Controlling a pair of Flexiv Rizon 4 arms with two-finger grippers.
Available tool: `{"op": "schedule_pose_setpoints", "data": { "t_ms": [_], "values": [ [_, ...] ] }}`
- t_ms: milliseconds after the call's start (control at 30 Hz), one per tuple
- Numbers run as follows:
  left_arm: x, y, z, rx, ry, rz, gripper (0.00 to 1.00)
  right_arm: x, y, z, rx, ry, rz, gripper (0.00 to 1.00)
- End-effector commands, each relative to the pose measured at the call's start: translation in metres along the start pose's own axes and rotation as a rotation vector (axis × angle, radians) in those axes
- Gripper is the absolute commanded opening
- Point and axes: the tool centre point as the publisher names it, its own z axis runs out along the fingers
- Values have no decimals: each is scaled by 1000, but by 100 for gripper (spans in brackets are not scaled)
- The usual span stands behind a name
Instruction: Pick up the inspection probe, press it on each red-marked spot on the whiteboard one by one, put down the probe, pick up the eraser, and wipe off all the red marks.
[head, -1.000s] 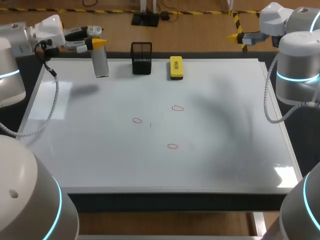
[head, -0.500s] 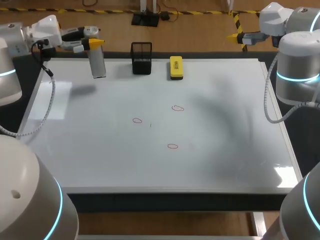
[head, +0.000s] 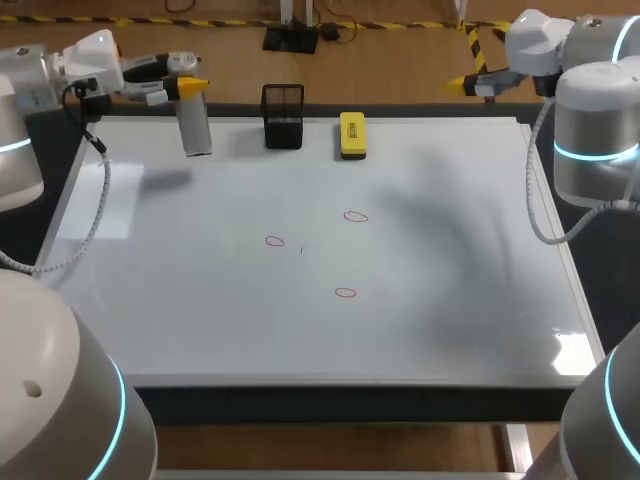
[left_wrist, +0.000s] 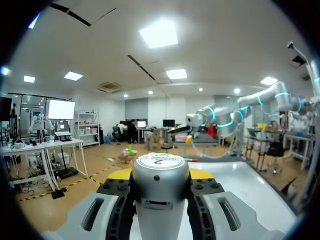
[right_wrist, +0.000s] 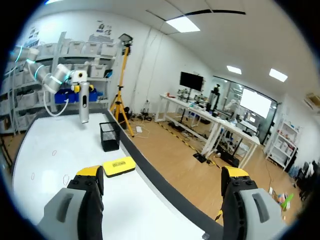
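Since a second ago your left gripper (head: 188, 88) has stayed nearly still, clamping the probe (head: 197, 128) upright (over the whiteboard's (head: 450, 330) far edge); right gripper (right_wrist: 162, 172): fingers wide apart.

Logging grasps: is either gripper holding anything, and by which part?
The left gripper holds the inspection probe by its upper end, the rest hanging below. The right gripper is open and empty.
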Motion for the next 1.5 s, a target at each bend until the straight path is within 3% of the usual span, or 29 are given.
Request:
{"op": "schedule_pose_setpoints", "data": {
  "t_ms": [33, 233, 433, 900, 967, 1500],
  "values": [
    [0, -1, 0, 1, 0, 0, 0, -11, 4, 28, 164, 328, -190, 100],
    [0, -1, 0, 1, 0, 0, 0, -5, -3, 53, 357, 559, -458, 100],
    [0, -1, 0, 1, 0, 0, 0, 3, -4, 70, 492, 815, -703, 100],
    [0, -1, 0, 1, 0, 0, 0, 36, -8, 96, 577, 1261, -1233, 100],
    [0, -1, 0, 1, 0, 0, 0, 41, -7, 100, 522, 1238, -1298, 100],
    [0, -1, 0, 1, 0, 0, 0, 46, -4, 98, 528, 1244, -1296, 100]
  ]
}}
